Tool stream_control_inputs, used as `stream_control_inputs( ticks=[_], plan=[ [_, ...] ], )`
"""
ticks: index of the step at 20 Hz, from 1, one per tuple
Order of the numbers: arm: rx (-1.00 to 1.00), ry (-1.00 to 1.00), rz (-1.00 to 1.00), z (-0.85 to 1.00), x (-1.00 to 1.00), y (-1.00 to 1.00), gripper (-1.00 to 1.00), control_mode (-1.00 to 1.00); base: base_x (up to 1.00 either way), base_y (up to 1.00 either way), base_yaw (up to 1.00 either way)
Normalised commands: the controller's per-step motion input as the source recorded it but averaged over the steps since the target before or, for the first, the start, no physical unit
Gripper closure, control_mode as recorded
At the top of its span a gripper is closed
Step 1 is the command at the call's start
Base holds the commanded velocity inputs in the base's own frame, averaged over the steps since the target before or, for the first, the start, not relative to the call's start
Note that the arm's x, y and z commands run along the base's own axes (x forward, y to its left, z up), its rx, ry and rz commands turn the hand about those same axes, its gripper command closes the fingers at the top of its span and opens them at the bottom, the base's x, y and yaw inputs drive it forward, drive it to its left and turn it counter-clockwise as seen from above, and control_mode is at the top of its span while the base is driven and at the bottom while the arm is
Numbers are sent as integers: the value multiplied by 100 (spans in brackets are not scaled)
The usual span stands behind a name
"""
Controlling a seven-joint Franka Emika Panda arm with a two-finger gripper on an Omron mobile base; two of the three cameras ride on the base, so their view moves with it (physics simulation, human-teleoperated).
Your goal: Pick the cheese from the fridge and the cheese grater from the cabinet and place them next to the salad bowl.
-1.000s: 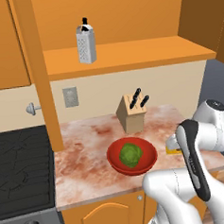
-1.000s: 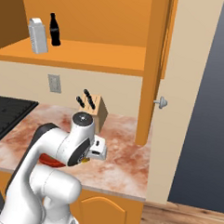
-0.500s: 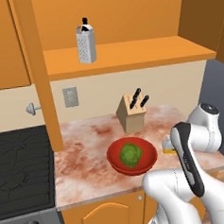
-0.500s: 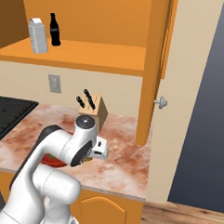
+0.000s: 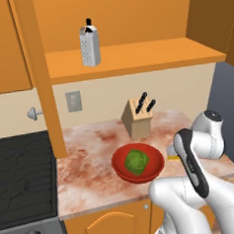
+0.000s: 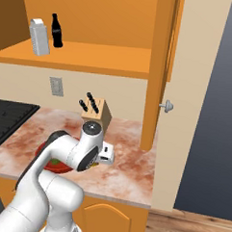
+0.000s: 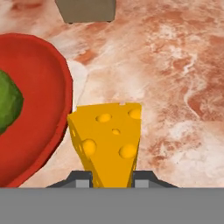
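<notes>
Over a reddish marble counter (image 7: 175, 65), the claw (image 7: 113, 180) is clamped on the cheese (image 7: 109, 140); the salad bowl (image 7: 39, 109) is just left. Base views add the cheese grater (image 5: 90, 46) on the cabinet (image 5: 134, 58) shelf above

No lettering, labels, brand marks or numbers can be read on anything in these kitchen views.
</notes>
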Motion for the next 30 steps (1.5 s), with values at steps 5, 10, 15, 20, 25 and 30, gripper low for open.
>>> stream_control_inputs(
  ticks=[5, 10, 15, 20, 25, 30],
  plan=[
    [0, 0, 3, -17, 22, -9, 100, -100, 0, 0, 0],
    [0, -2, 10, -13, 15, -6, 100, -100, 0, 0, 0],
    [0, -5, 12, -14, 8, -3, 100, -100, 0, 0, 0],
    [0, -6, 14, -22, 2, -2, 100, -100, 0, 0, 0],
    [0, -12, 16, -22, 3, 0, 100, -100, 0, 0, 0],
    [0, -4, 15, -4, 9, 0, 100, -100, 0, 0, 0]
  ],
)
